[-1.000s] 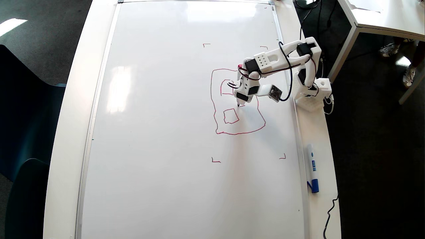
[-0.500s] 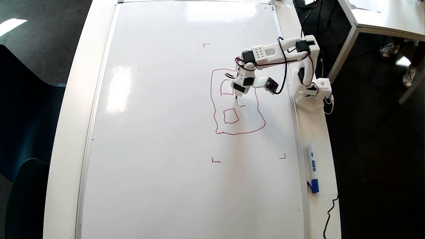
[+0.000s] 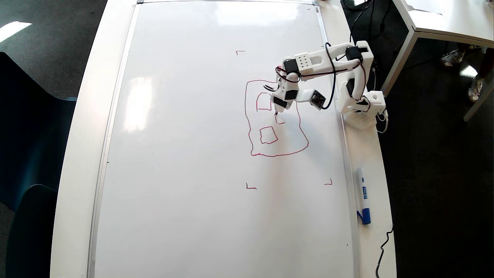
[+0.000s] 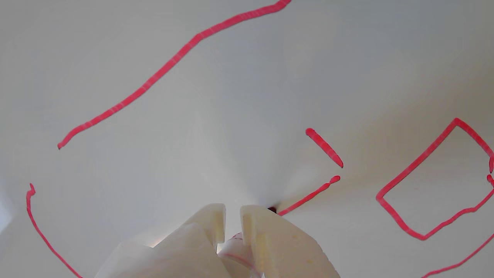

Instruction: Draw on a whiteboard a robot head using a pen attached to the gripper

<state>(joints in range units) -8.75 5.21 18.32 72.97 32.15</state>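
Observation:
The whiteboard (image 3: pixel 193 154) fills most of the overhead view. On its right half is the red robot head (image 3: pixel 278 155): a wobbly outline with one closed small square (image 3: pixel 268 135), another square partly under the arm, and a short L-shaped stroke (image 3: pixel 280 122). My white gripper (image 3: pixel 278 104) points down inside the outline, shut on the pen (image 3: pixel 276 113), whose tip touches the board. In the wrist view the gripper (image 4: pixel 232 216) clamps the pen (image 4: pixel 235 247) between its fingers (image 4: pixel 266 235). A fresh red line (image 4: pixel 308 196) runs from the dark tip (image 4: pixel 272 210), and the closed square (image 4: pixel 417 158) lies to the right.
The arm's base (image 3: pixel 362 108) stands on the white table's right rim. A white marker with a blue cap (image 3: pixel 363 195) lies below it, and a black cable (image 3: pixel 382 247) trails lower down. Small red corner marks (image 3: pixel 251 187) frame the drawing. Another table (image 3: pixel 444 19) stands at top right.
The pen tip travelled up the board from beside the lower square, leaving a short new red stroke. Over the last half second it barely shifted.

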